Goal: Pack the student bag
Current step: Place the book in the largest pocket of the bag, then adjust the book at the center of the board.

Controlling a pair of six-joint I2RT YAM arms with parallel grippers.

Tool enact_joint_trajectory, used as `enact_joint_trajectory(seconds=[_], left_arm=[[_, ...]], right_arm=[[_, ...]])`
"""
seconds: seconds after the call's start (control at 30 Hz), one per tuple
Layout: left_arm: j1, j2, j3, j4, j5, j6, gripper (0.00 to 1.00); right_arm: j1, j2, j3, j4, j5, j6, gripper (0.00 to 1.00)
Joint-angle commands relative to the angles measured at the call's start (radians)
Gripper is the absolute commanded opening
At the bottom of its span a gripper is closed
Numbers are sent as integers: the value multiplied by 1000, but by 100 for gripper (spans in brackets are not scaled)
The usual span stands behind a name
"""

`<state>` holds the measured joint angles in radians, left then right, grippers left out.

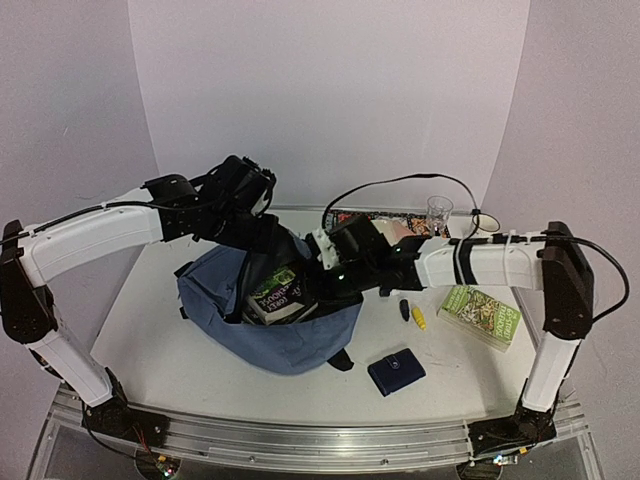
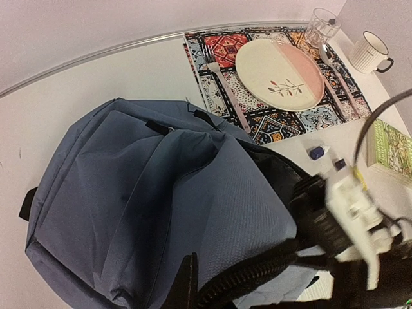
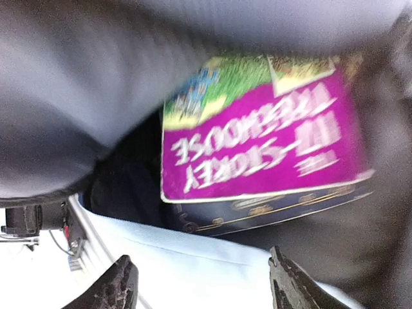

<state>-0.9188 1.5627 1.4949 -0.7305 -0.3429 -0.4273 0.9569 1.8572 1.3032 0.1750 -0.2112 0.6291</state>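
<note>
The slate-blue student bag (image 1: 290,340) lies in the middle of the table with its mouth open toward the right. My left gripper (image 1: 262,218) is shut on the bag's upper flap by the black zip (image 2: 257,271) and holds it lifted; one fingertip (image 2: 187,283) shows against the fabric (image 2: 148,193). My right gripper (image 1: 312,278) is at the mouth, open, with nothing between its fingertips (image 3: 119,284). Inside the bag a purple-covered book (image 3: 257,141) lies on a dark navy book (image 3: 270,209). The pale bag edge (image 3: 193,257) is just below the right gripper (image 3: 203,286).
A dark navy wallet (image 1: 396,372), a green book (image 1: 480,315), a dark marker (image 1: 404,308) and a yellow one (image 1: 419,318) lie to the right of the bag. At the back are a patterned placemat (image 2: 212,48) with plate (image 2: 280,74) and fork (image 2: 225,90), a glass (image 2: 320,26) and a mug (image 2: 370,51).
</note>
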Motion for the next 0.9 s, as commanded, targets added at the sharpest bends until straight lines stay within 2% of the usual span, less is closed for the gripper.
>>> enact_joint_trajectory(seconds=[0.0,0.17,0.23,0.37,0.43,0.53,0.67,0.87], left_arm=[[10,-8,-31,27,1,-5,1],[11,10,-79,29,73,-8,8],[10,7,-98,32,91,-8,14],[11,-23,-125,37,86,-10,41],[11,-44,-130,40,78,-11,56],[17,-77,-133,42,69,-13,69],[29,-117,-128,48,66,-13,80],[53,-184,-141,52,65,-18,91]], right_arm=[[-87,-135,-54,-73,66,-171,73],[-214,-258,-126,-154,95,-234,81],[-269,-296,-146,-222,134,-263,87],[-383,-348,-164,-383,264,-332,98],[-458,-365,-179,-441,313,-359,98],[-587,-381,-210,-482,322,-379,98],[-777,-368,-249,-488,242,-382,98],[-1014,-283,-262,-485,183,-420,98]])
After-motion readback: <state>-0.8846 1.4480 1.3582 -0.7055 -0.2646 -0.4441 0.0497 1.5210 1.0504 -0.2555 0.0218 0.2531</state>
